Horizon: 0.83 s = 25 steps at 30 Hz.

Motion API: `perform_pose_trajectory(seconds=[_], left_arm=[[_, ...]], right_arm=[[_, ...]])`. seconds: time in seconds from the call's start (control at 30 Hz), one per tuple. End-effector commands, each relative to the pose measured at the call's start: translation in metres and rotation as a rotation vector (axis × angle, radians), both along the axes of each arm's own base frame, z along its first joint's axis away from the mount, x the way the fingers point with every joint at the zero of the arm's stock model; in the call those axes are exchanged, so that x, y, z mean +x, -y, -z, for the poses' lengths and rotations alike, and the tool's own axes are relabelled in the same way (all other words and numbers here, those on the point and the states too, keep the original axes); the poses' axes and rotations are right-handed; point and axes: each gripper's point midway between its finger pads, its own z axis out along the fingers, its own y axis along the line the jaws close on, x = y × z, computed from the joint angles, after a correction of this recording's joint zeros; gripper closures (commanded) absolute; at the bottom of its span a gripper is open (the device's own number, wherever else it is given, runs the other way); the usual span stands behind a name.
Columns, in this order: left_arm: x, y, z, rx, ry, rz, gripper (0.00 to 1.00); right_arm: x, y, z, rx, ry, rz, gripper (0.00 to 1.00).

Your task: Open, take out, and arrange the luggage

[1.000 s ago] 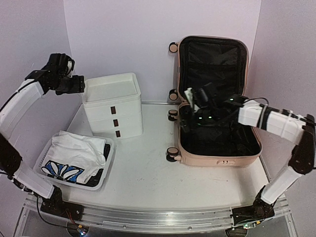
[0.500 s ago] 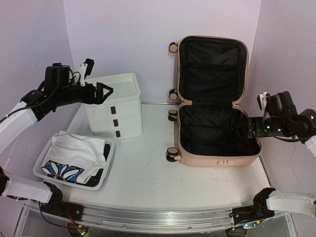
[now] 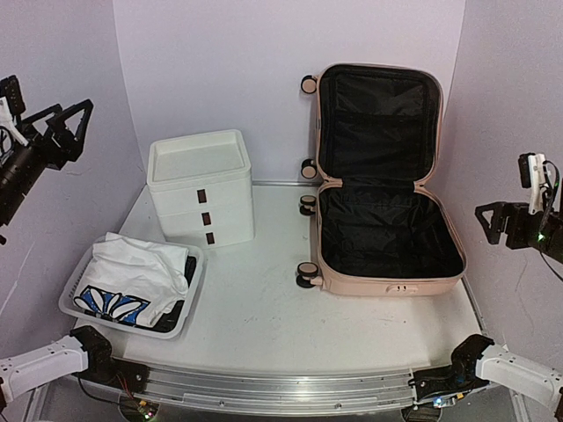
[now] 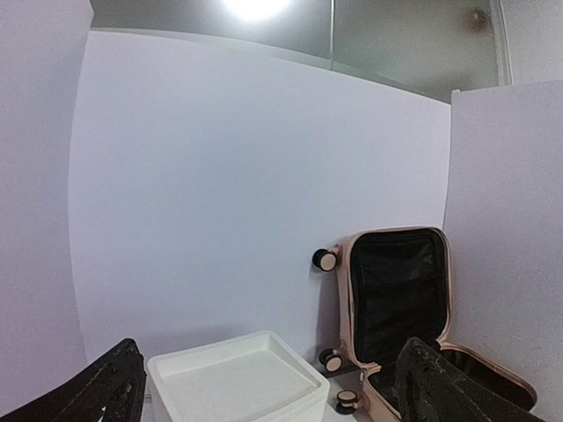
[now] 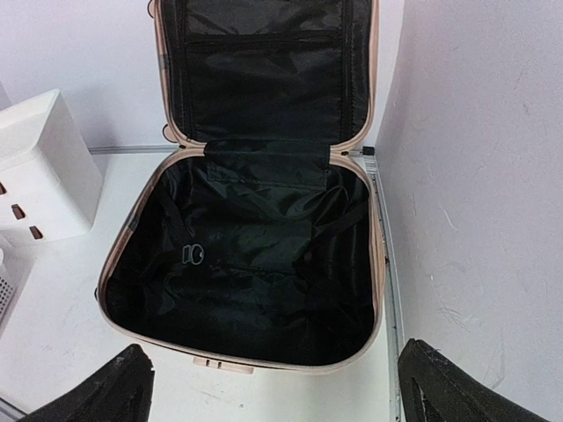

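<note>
The pale pink luggage (image 3: 387, 283) lies open at the back right of the table. Its lid (image 3: 378, 119) leans upright against the back wall, and only black lining shows in both halves. My left gripper (image 3: 62, 127) hangs high at the far left, open and holding nothing. It faces the luggage (image 4: 396, 290) from a distance. My right gripper (image 3: 497, 221) is out past the table's right edge, open and empty. It looks down into the luggage (image 5: 255, 255), whose straps and a buckle (image 5: 192, 255) lie loose inside. In each wrist view, the left gripper (image 4: 268, 378) and right gripper (image 5: 281, 378) show wide-spread fingers.
A white drawer unit (image 3: 201, 180) with three drawers stands at the back left. In front of it, a white perforated basket (image 3: 192, 294) holds a white cloth with a blue pattern (image 3: 132, 281). Walls close in the left, back and right.
Both arms have pulled away outward. The left gripper opened and swung from the drawer unit up to the far left. The right gripper left the luggage interior for the far right.
</note>
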Motion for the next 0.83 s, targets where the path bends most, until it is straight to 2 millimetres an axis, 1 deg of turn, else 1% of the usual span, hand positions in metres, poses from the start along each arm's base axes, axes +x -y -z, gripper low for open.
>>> perform_pose_trajectory(seconds=[0.0, 0.13, 0.3, 0.6, 0.7, 0.8], left_arm=[[0.003, -0.017, 0.002, -0.014, 0.011, -0.099, 0.01], [0.006, -0.015, 0.008, -0.005, -0.001, -0.096, 0.01], [0.009, -0.009, 0.011, 0.006, -0.008, -0.076, 0.0], [0.013, -0.005, 0.018, 0.044, -0.014, -0.077, 0.0], [0.014, -0.005, 0.02, 0.048, -0.016, -0.076, 0.0], [0.014, -0.004, 0.022, 0.052, -0.018, -0.075, 0.01]], right_arm=[[0.0, -0.008, -0.014, 0.014, 0.056, -0.055, 0.02], [0.002, -0.009, -0.013, 0.01, 0.053, -0.055, 0.02], [0.006, -0.012, -0.01, 0.009, 0.046, -0.057, 0.02], [0.006, -0.008, -0.01, 0.008, 0.054, -0.039, 0.02], [0.006, -0.013, -0.004, 0.017, 0.061, -0.064, 0.02], [0.005, -0.008, -0.006, 0.034, 0.079, -0.031, 0.02]])
